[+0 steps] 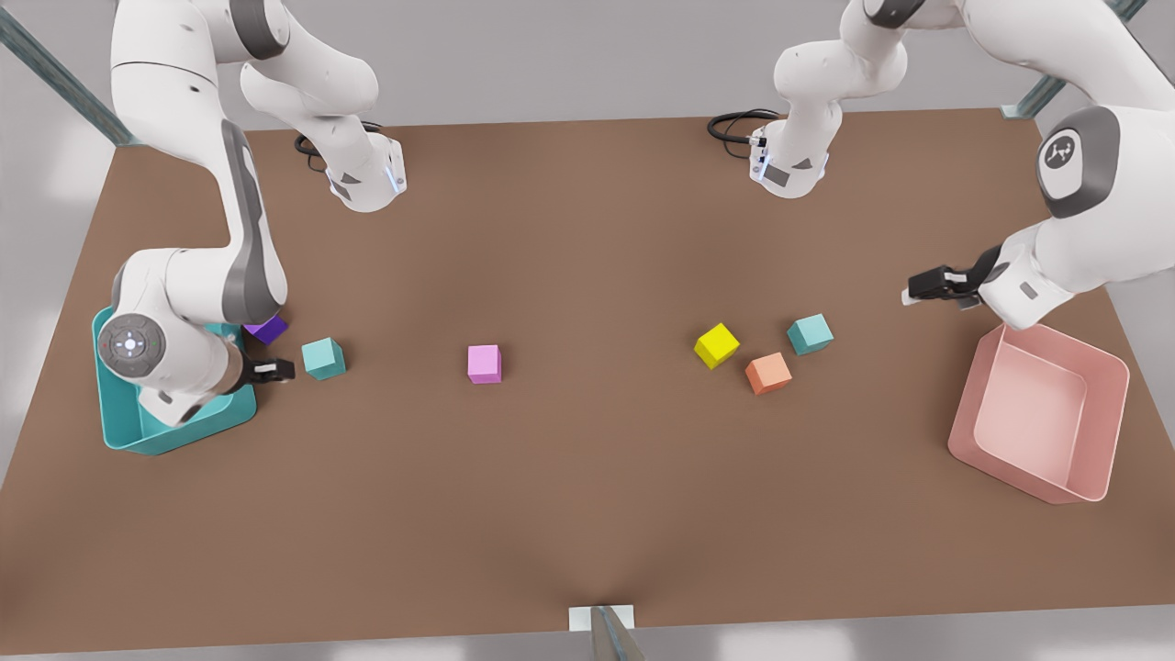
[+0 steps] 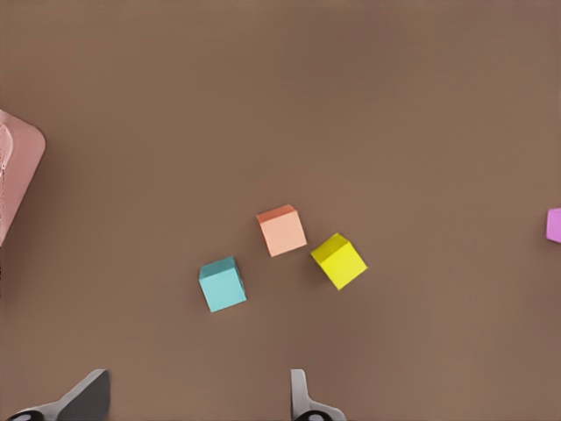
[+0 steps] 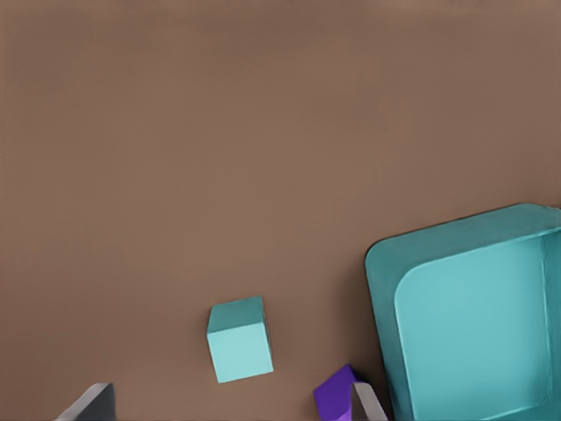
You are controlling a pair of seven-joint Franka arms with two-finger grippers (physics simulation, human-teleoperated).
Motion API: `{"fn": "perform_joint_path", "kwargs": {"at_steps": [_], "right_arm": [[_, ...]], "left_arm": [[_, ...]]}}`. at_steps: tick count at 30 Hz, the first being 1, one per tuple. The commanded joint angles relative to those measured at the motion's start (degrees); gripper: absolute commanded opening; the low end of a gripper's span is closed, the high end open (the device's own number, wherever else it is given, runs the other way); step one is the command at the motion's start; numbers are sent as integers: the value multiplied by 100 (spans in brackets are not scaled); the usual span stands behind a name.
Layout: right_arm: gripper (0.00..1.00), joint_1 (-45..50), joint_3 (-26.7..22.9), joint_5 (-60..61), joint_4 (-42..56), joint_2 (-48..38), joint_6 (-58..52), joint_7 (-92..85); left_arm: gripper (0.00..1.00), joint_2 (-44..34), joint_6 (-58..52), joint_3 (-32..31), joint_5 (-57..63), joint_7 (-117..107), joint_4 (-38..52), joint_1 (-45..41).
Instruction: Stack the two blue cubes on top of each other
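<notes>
Cubes lie scattered across the brown table (image 1: 587, 514) in the front view. One small matte teal cube (image 1: 323, 358) sits toward that view's left, just beside the large teal open bin (image 1: 138, 431) and near a dark purple cube (image 1: 267, 328). The right gripper (image 1: 272, 370) hangs just beside this cube, fingers barely visible there. A pink cube (image 1: 485, 364) stands alone mid-table with bare surface all round. The second small teal cube (image 1: 811, 333) lies toward the front view's right, close to an orange cube (image 1: 768, 373) and a yellow cube (image 1: 716, 345). The left gripper (image 1: 932, 285) hovers just beyond the far rim of the pink open bin (image 1: 1092, 459).

The left wrist view shows its gripper (image 2: 197, 399) spread wide, holding nothing, near the teal cube (image 2: 222, 284); the three cubes stand apart.

The right wrist view shows its gripper (image 3: 228, 405) spread and empty, the other teal cube (image 3: 239, 340) lying between the fingers' line, clear of the purple cube (image 3: 337, 396) at the bin's (image 3: 386, 263) edge.
</notes>
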Motion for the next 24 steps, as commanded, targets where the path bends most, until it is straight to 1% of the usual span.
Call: {"fn": "perform_joint_path", "kwargs": {"at_steps": [1, 2, 3, 4, 5, 6, 8, 9, 10, 11, 12, 14, 20, 22, 24], "right_arm": [[100, 10, 4, -42, -57, -20, 891, -529], [100, 18, 4, -42, -66, -20, 795, -538], [100, 18, 214, -42, -109, -12, 786, -879], [100, 27, 250, -50, -311, -29, 803, -1408], [100, 45, 258, -59, -741, -73, 812, -1759], [100, 1, 258, -77, -1304, -108, 1207, -2119], [100, -140, 250, -340, -1964, -144, 1867, -2595], [100, -193, 258, -358, -2218, -196, 1981, -2814], [100, -236, 258, -358, -2473, -319, 2034, -2832], [100, -237, 250, -349, -2737, -328, 2306, -2788], [100, -245, 241, -349, -3097, -311, 2842, -2797], [100, -298, 223, -349, -3115, -240, 2921, -2753], [100, -307, 162, -314, -3124, -21, 3027, -2454], [100, -368, 162, -314, -3159, 15, 3001, -2437], [100, -403, 144, -314, -3238, 6, 3018, -2437]], "left_arm": [[100, -43, 1143, -89, 97, 367, -84, 0], [100, -43, 1134, -134, 97, 376, -57, -9], [100, -34, 1134, -221, 175, 446, -48, -26], [100, -43, 976, -388, 580, 481, -57, -176], [100, -26, 844, -467, 598, 262, -75, -194], [100, 132, 765, -468, 606, 235, -75, -194], [100, 651, 870, -459, 773, 217, -40, -255], [100, 827, 888, -450, 888, 226, 136, -264], [100, 836, 897, -441, 896, 226, 136, -238], [100, 853, 906, -424, 923, 226, 136, -229], [100, 853, 888, -424, 932, 226, 118, -238], [100, 844, 888, -432, 1106, 226, 110, -238], [100, 853, 888, -415, 1134, 217, 66, -167], [100, 950, 896, -415, 1107, 191, 66, -238], [100, 1099, 1002, -415, 1116, 200, 118, -97]]}}
